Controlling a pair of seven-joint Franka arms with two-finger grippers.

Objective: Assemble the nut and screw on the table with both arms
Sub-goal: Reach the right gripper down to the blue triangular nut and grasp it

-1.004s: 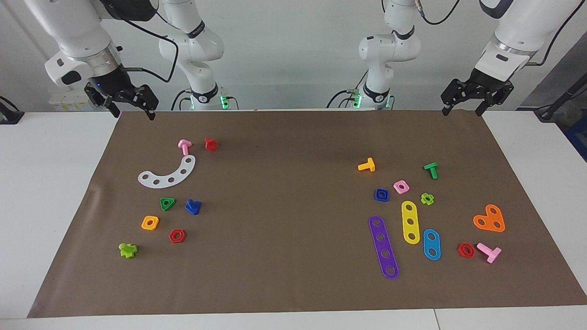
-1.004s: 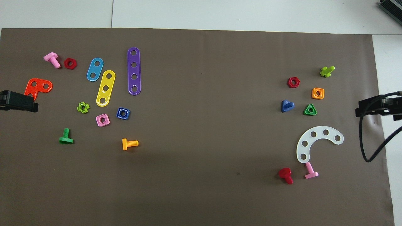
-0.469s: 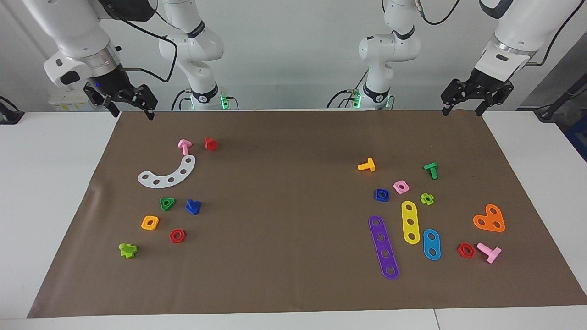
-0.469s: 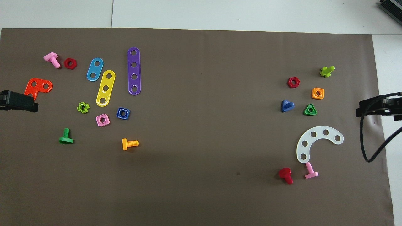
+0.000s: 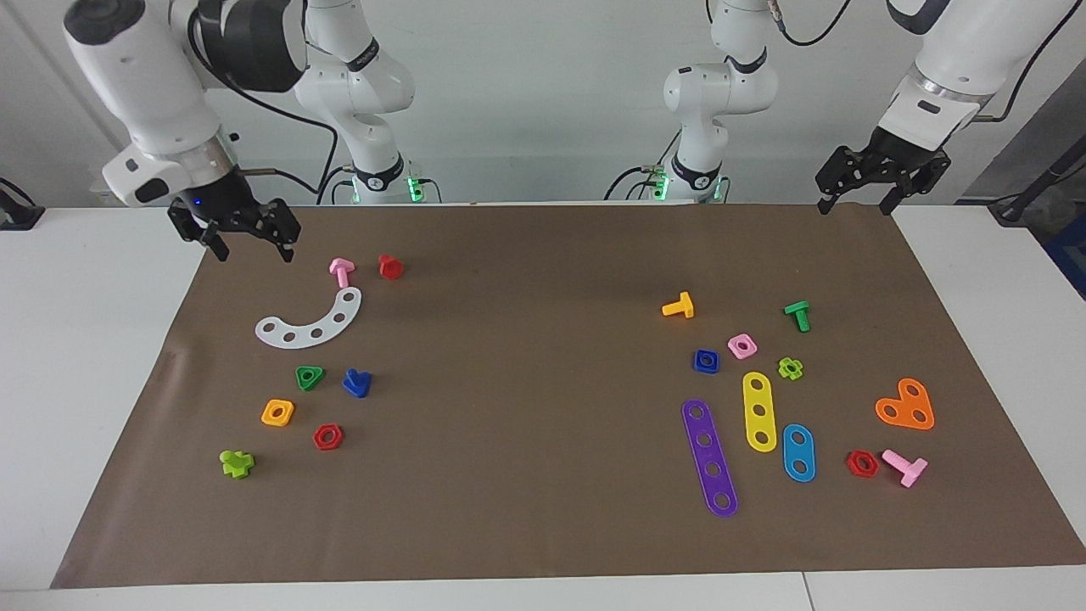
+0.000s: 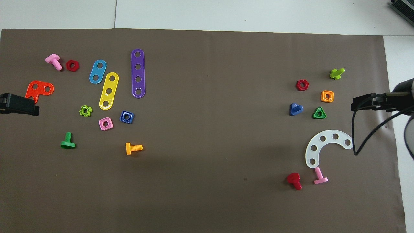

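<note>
The dark blue square nut lies flat on the brown mat toward the left arm's end, beside a pink square nut; it also shows in the overhead view. The dark blue screw lies toward the right arm's end beside a green triangular nut, and shows in the overhead view too. My right gripper is open and empty, in the air over the mat's edge at the right arm's end. My left gripper is open and empty, waiting over the mat's edge.
Near the screw lie a white curved strip, a pink bolt, a red bolt, an orange-yellow square nut and a red hex nut. Near the nut lie purple, yellow and blue strips and an orange bolt.
My right gripper has come down and moved in over the mat's edge, toward the dark blue screw and the green triangular nut. The left arm and all the parts have stayed still.
</note>
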